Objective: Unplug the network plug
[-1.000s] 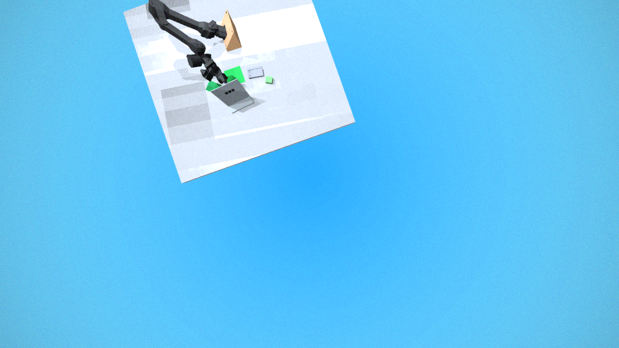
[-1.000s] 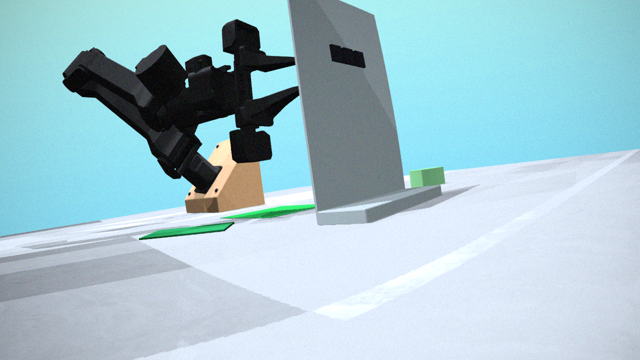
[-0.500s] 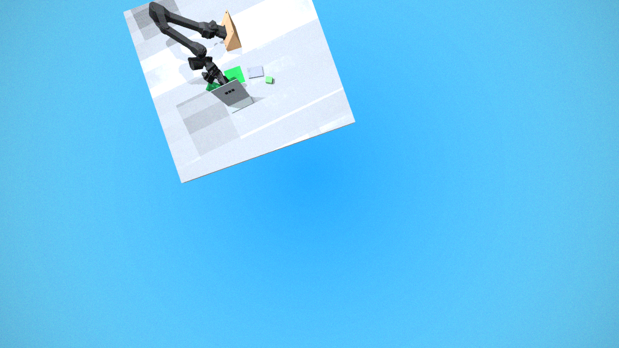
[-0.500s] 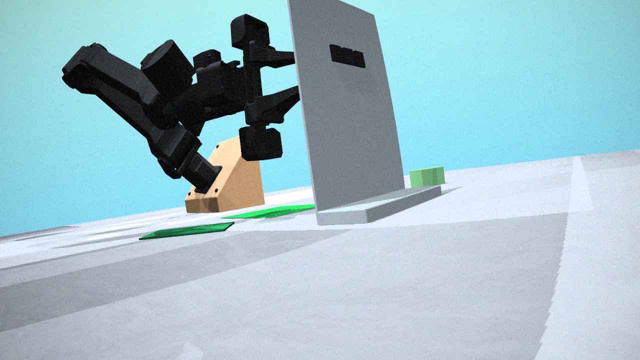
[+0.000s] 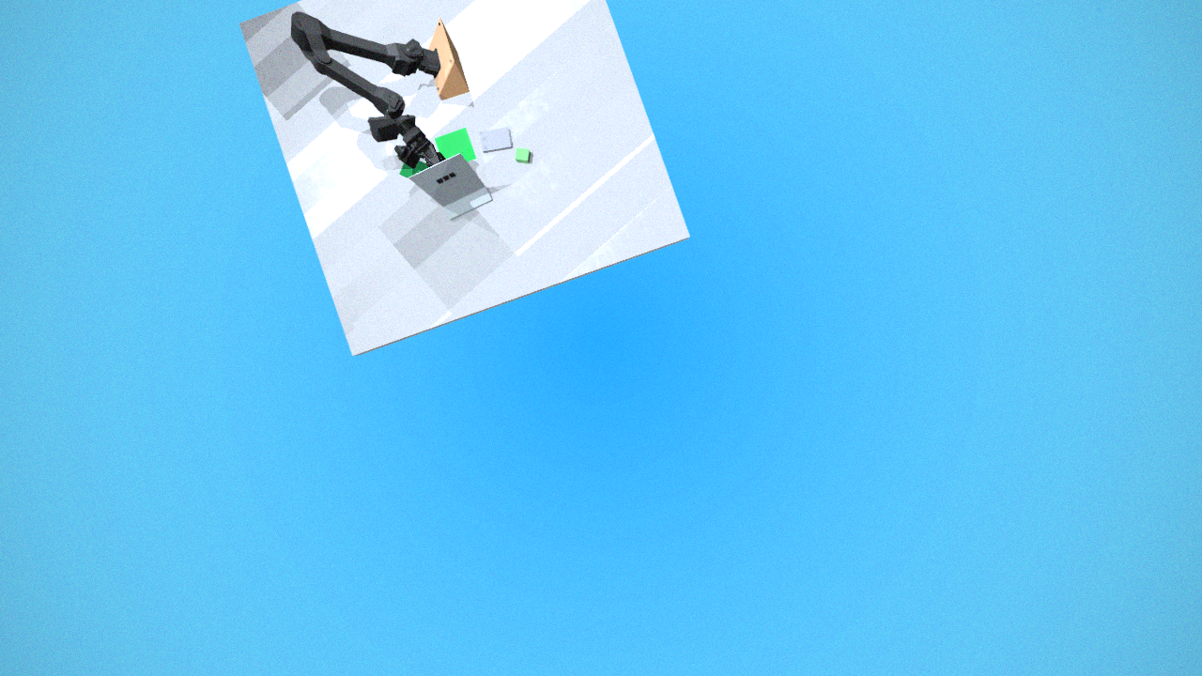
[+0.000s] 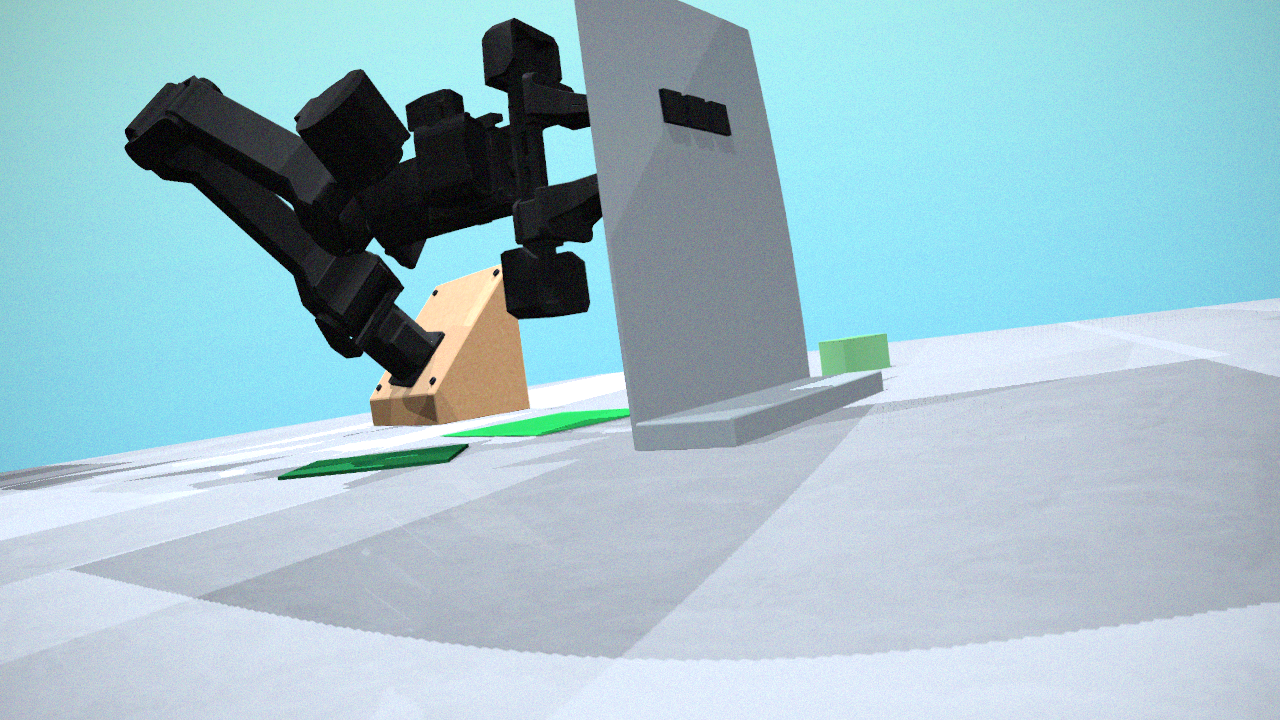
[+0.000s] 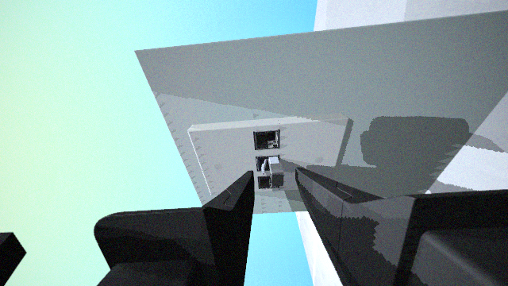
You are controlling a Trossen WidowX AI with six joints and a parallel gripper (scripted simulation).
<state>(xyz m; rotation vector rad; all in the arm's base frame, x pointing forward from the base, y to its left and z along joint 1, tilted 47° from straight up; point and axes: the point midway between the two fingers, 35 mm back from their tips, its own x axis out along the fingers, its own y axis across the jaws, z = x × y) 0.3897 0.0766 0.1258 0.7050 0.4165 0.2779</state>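
The grey upright panel [image 5: 452, 183] [image 6: 698, 268] [image 7: 317, 79] stands on the table. In the wrist view a pale plate [image 7: 222, 151] on it carries three dark sockets in a row. The small grey plug [image 7: 275, 170] sticks out of the middle one. My gripper [image 5: 426, 154] [image 6: 581, 150] [image 7: 274, 174] is partly open and level with the sockets, close to the panel face. Its two fingertips stand either side of the plug. I cannot tell whether they touch it. In the exterior view the panel hides the fingertips. A bright green square [image 5: 456, 143] [image 6: 546, 420] lies flat behind the panel.
A darker green square [image 5: 408, 170] [image 6: 375, 461] lies on the table beside the bright one. A small light green block [image 5: 522, 154] [image 6: 853, 353] and a pale flat plate [image 5: 496, 139] lie farther off. The arm's tan wedge mount [image 5: 449, 67] [image 6: 465, 358] stands at the back.
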